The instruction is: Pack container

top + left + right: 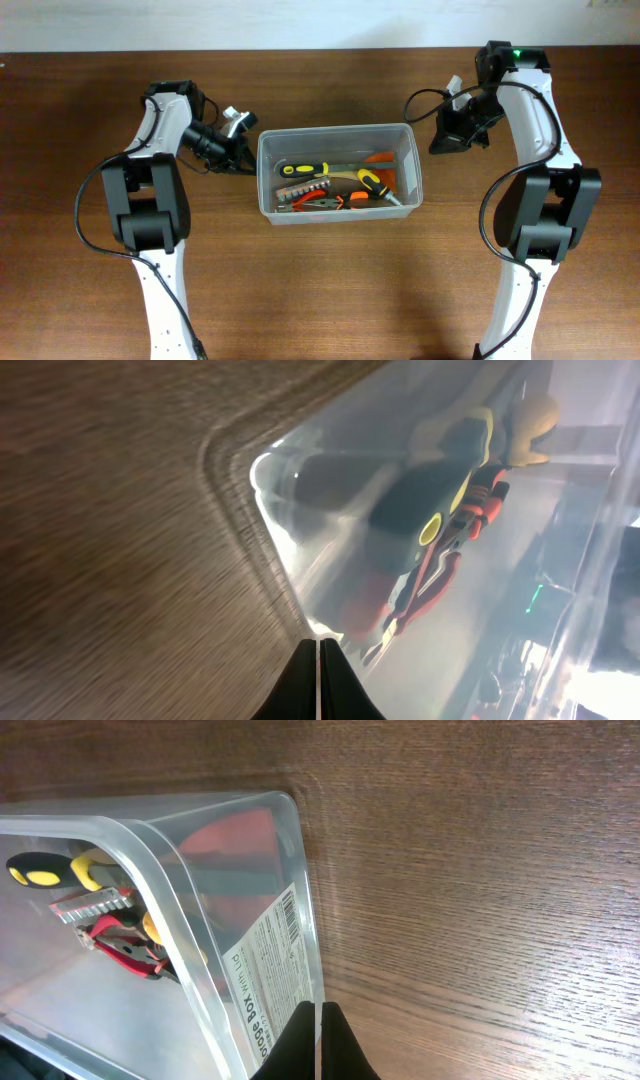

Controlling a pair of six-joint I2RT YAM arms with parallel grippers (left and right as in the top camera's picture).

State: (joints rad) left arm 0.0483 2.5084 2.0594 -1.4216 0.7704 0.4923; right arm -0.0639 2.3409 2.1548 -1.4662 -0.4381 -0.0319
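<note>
The container [412, 160] is a clear plastic tub standing mid-table, holding yellow-and-black screwdrivers [310, 168], orange pliers [325, 203] and a bit set [303, 188]. My left gripper [250, 165] is at the tub's left wall. In the left wrist view its fingers [318, 660] are shut, and the container's wall is just beyond their tips. My right gripper [434, 143] is at the tub's right end. In the right wrist view its fingers [320, 1020] are shut, both together outside the container's rim [308, 900], beside a white label [262, 970].
The brown wooden table [330, 290] stretches around the tub. A pale wall or edge [300, 20] runs along the back. Both arm bases stand at the front left [150, 220] and front right [535, 220].
</note>
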